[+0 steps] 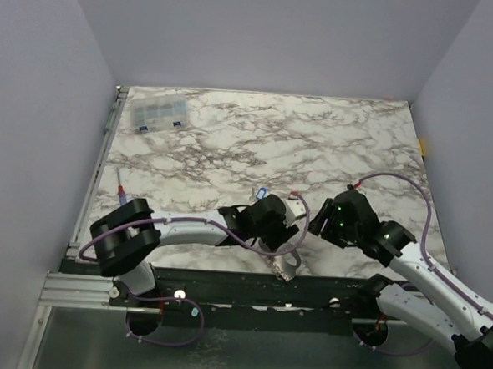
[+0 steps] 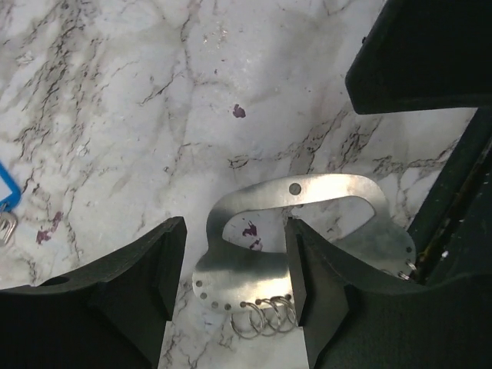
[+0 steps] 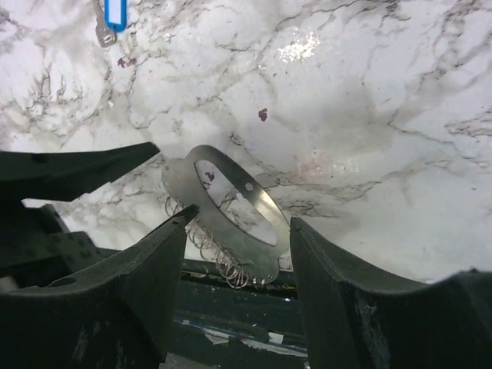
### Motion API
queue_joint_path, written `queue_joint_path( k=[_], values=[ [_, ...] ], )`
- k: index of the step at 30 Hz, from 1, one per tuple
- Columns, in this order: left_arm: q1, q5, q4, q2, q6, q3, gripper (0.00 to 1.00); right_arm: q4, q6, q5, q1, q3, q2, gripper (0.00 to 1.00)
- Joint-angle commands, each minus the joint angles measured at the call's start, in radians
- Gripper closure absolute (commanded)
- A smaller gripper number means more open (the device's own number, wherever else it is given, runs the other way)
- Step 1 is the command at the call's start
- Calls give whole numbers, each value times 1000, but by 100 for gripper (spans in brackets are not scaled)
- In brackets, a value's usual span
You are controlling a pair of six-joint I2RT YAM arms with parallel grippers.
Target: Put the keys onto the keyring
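Keyring location: the keyring (image 2: 238, 273) lies at the near edge of the table (image 1: 233, 133), between the two arms, and looks flat on the marble.
Keyring build: a thin, flat, pale metal loop with a row of small holes. Small wire rings (image 2: 265, 315) hang from its lower edge.
Expected handling: probably light and stiff. The polished face is likely slippery, and a part this thin and flat gives little edge to pinch. The wire rings will likely swing and snag.
Recommended hold: across the broad lower lobe, pinching both faces and clear of the wire rings. The table edge may help get one finger underneath.
Left fingers: the left fingers (image 2: 150, 273) stand apart and straddle the lower lobe. One sits just beside the lobe's edge and the other overlaps the plate from above. Contact cannot be determined.
Right fingers: the right fingers (image 3: 146, 261) stand apart and grip nothing. The keyring (image 3: 257, 196) shows in the gap just beyond their tips.
Key: the key (image 3: 102, 31) with its blue tag (image 3: 115, 11) lies well apart, farther in on the table.
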Motion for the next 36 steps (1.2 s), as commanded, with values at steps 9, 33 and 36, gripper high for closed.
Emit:
queue_joint_path(
  k=[9, 33, 36],
  values=[
    [-10, -70, -176, 245, 201, 127, 40, 8, -47, 122, 6, 4, -100, 39],
    [191, -294, -199, 257, 28, 139, 48, 84, -111, 101, 6, 31, -20, 38],
    [191, -282, -198, 188, 14, 140, 42, 132, -153, 41, 5, 4, -2, 38]
  ],
)
